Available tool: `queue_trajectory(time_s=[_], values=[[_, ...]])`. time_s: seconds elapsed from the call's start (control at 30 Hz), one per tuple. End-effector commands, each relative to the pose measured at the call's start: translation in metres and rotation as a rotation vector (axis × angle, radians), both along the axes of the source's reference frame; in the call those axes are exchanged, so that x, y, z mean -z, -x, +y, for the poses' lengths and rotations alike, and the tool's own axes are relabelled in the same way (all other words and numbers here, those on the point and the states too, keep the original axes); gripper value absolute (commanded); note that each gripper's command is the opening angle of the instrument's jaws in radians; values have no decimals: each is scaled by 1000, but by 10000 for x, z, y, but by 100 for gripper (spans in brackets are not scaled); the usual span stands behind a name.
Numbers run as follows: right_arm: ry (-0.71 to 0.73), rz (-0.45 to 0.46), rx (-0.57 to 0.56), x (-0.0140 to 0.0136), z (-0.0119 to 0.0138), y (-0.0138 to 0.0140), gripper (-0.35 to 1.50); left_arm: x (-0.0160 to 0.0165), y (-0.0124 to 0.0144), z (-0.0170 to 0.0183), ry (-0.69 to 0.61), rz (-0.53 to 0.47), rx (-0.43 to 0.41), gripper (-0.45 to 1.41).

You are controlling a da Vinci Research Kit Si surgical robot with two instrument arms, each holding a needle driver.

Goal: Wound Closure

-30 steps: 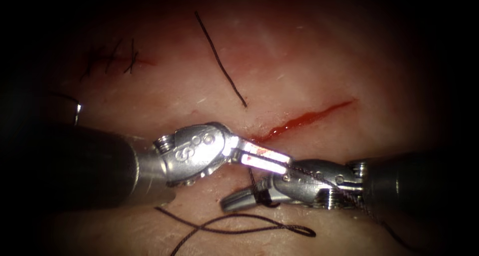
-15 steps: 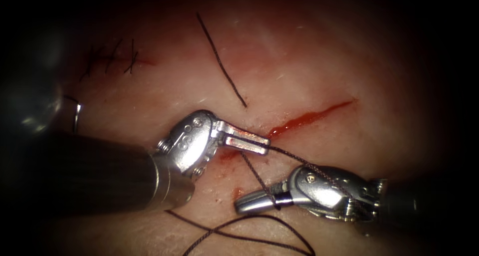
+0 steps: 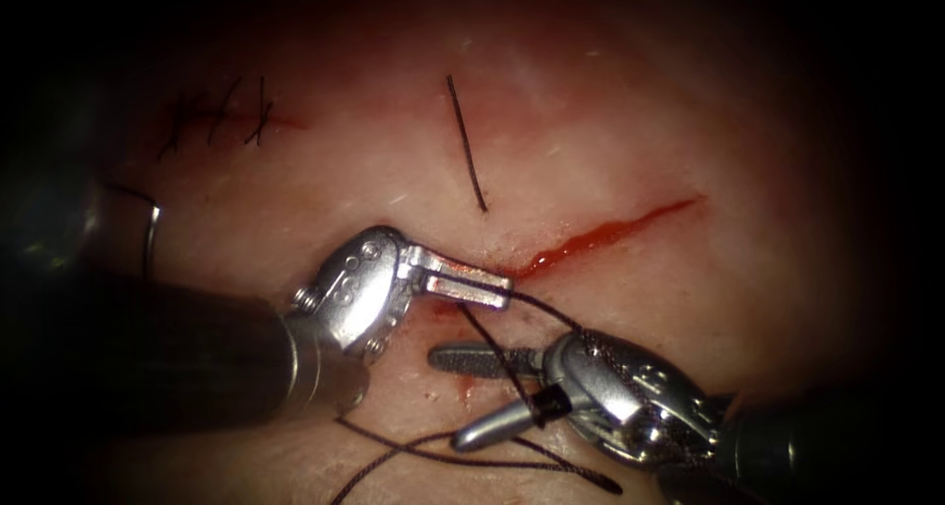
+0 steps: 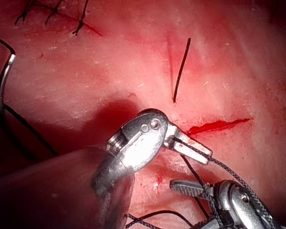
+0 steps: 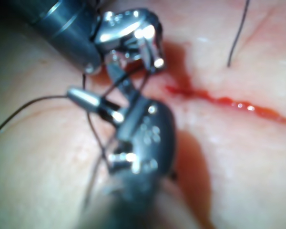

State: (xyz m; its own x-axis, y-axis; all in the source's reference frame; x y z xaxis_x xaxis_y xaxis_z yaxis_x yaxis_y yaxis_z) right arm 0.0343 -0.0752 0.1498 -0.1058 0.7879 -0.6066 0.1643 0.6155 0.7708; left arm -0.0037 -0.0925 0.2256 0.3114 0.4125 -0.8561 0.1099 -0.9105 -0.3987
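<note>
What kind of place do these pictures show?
Probably a bench for suturing practice: two needle drivers, the left tool and right tool, work with thread beside a cut in tissue.

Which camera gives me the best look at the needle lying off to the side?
The left wrist view: the needle lies free on the tissue, its bright curve clear, thread trailing from it, left of the cut. The endoscope view shows a dim sliver of the needle beside the left tool shaft.

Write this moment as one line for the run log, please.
left tool: shut on thread | right tool: open, thread across it | needle: lying free, left of cut
</note>
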Motion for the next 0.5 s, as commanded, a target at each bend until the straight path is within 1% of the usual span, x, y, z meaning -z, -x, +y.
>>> queue_trajectory(time_s=[0.03, 0.07, 0.1, 0.13, 0.17, 0.27, 0.33, 0.37, 0.4, 0.5], values=[[-14, 8, -20, -4, -7, -5, 106, -5, 3, -9, -21, 8, 45, -45], [-15, 11, -29, -5, -6, -4, 106, -5, 2, -9, -33, 14, 75, -45], [-22, 13, -48, -5, -3, -2, 101, -4, -1, -10, -55, 23, 128, -45], [-23, 16, -57, -5, -1, -1, 99, -4, -2, -10, -64, 28, 149, -45], [-23, 16, -57, -5, -1, -1, 99, -4, -2, -10, -64, 28, 149, -45], [-31, 30, -121, -3, 14, 7, 94, -4, -10, -14, -101, 45, 234, -45], [-32, 33, -132, -3, 16, 8, 94, -4, -11, -16, -105, 47, 244, -45], [-32, 25, -151, -3, 20, 11, 93, -4, -13, -19, -117, 53, 274, -45], [-32, 25, -158, -4, 21, 13, 93, -5, -14, -21, -122, 56, 285, -45], [-36, 25, -183, -6, 23, 16, 89, -5, -17, -27, -122, 58, 288, -45]])
